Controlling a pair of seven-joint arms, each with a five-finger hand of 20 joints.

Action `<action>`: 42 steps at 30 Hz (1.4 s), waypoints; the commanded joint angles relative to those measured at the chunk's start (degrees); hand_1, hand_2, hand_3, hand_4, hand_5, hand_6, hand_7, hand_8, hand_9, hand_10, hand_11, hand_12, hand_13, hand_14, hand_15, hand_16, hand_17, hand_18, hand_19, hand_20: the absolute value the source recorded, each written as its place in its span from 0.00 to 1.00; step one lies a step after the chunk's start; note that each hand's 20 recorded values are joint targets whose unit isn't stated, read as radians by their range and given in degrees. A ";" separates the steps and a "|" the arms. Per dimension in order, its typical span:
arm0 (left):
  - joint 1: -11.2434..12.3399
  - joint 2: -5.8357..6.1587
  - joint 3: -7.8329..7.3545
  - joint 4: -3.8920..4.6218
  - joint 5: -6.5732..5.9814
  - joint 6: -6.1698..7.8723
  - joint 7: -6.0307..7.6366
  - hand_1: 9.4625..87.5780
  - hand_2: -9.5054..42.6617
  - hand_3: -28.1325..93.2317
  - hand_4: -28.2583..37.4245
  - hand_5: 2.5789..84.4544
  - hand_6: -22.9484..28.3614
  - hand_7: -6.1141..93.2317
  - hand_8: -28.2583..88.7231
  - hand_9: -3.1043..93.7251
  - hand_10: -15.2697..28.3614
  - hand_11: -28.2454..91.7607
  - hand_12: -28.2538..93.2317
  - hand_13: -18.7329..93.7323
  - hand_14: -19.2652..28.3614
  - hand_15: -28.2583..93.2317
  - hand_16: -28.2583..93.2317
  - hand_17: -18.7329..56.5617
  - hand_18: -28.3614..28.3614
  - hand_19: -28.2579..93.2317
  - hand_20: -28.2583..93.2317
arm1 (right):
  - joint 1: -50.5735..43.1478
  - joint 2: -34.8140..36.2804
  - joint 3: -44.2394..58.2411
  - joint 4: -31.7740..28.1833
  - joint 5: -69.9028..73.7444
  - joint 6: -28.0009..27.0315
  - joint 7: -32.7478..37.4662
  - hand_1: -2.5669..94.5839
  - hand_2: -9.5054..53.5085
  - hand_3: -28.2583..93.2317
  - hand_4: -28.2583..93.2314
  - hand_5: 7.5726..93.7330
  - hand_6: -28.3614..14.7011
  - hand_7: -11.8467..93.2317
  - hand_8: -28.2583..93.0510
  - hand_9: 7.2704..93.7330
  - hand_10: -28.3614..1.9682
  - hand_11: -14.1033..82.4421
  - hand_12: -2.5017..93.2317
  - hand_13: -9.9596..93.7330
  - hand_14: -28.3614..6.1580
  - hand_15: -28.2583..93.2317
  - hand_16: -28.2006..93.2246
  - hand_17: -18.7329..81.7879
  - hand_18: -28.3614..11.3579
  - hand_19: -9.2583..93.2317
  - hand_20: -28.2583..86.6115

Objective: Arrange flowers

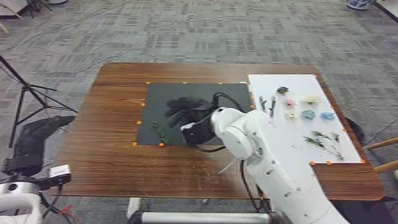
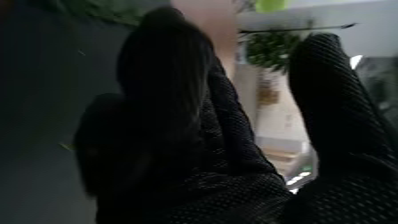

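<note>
The right hand is hovering over the black mat, which is lying flat and rectangular on the brown wooden table. In the right wrist view, the right hand is keeping its long fingers curled, and the thumb is standing well apart from them. Its glove is showing a fine mesh texture. Beyond the gap, a bushy cluster of small green leaves is appearing, with a thin dark rod near it.

A slender green leafy stem is lying on the mat, near the right hand. The flower heads are resting on the smooth white board: a dark rosette, a pink flower, a cream flower, a small pale yellow flower, a teal flower and a light blue flower. Thin, branching green sprigs are lying on the same board, and slim dark leafy stems are lying beside the flowers.

The left hand is moving outside the table's left side, with its fingers extended. On the grey patterned carpet, a rounded blue-and-white pot is standing; I cannot tell what it is holding inside.
</note>
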 commanded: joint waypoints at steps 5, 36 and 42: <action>-0.56 -1.20 0.73 2.94 -2.93 0.70 -0.29 0.10 0.42 0.79 0.00 0.64 0.50 0.22 0.17 0.52 0.65 0.37 0.32 0.45 0.69 0.31 0.27 0.25 0.67 0.29 0.37 | -10.44 10.37 5.09 -11.16 -8.61 -11.94 -17.90 0.28 0.19 0.73 0.15 0.55 0.54 0.23 0.20 0.62 0.33 0.23 0.20 0.88 0.51 0.61 0.51 0.73 0.31 0.99 0.55; -1.30 -1.95 2.96 -1.55 9.18 -6.00 -0.03 0.30 0.15 0.77 0.10 0.68 0.47 0.29 0.16 0.62 0.67 0.44 0.35 0.57 0.76 0.50 0.25 0.28 0.78 0.48 0.46 | -47.99 26.68 42.57 -14.94 -44.88 17.08 -21.84 0.41 0.00 0.77 0.13 0.56 0.56 0.31 0.19 0.70 0.42 0.34 0.26 0.86 0.56 0.68 0.51 0.73 0.32 1.00 0.61; -1.49 -1.81 2.94 -1.86 9.53 -6.92 -0.17 0.30 0.17 0.77 0.10 0.68 0.47 0.29 0.16 0.63 0.67 0.44 0.35 0.58 0.76 0.52 0.24 0.28 0.78 0.51 0.48 | -49.26 27.91 41.67 -12.19 -56.00 18.61 -21.08 0.44 0.00 0.77 0.12 0.59 0.58 0.32 0.19 0.76 0.49 0.42 0.29 0.88 0.59 0.70 0.51 0.73 0.32 1.00 0.63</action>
